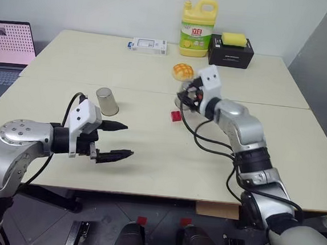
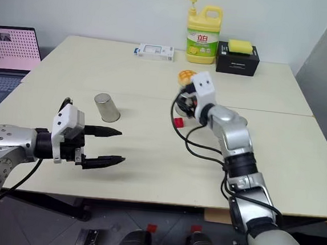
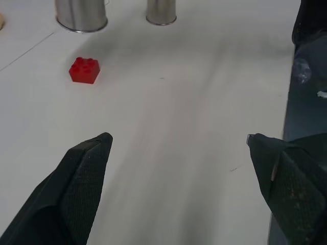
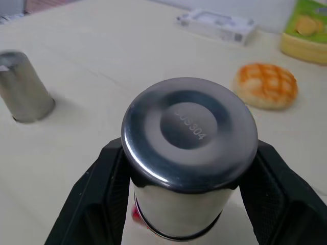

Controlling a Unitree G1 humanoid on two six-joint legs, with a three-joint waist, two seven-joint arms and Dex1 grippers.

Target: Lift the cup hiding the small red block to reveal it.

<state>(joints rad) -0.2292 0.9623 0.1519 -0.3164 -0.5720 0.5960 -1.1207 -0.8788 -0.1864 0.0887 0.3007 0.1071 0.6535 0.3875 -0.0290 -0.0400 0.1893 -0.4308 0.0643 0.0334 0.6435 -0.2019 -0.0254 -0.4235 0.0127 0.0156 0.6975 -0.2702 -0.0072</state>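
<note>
The small red block (image 1: 176,115) lies uncovered on the table's middle, also seen as a studded brick (image 3: 84,70). Just behind it, my right gripper (image 1: 187,96) is shut on an upturned steel cup (image 4: 189,127). Black fingers (image 4: 110,178) press both sides of this cup, and a sliver of red shows by its rim. A second steel cup (image 1: 106,101) stands upside down to the left. My left gripper (image 1: 116,138) hovers open and empty near the front, pointing toward the block.
A round yellow-orange bun (image 1: 182,71) sits behind the held cup. At the back stand a yellow soap bottle (image 1: 197,28), a black box (image 1: 231,53) with a yellow sponge, and a white box (image 1: 149,45). A laptop (image 1: 6,51) is at far left.
</note>
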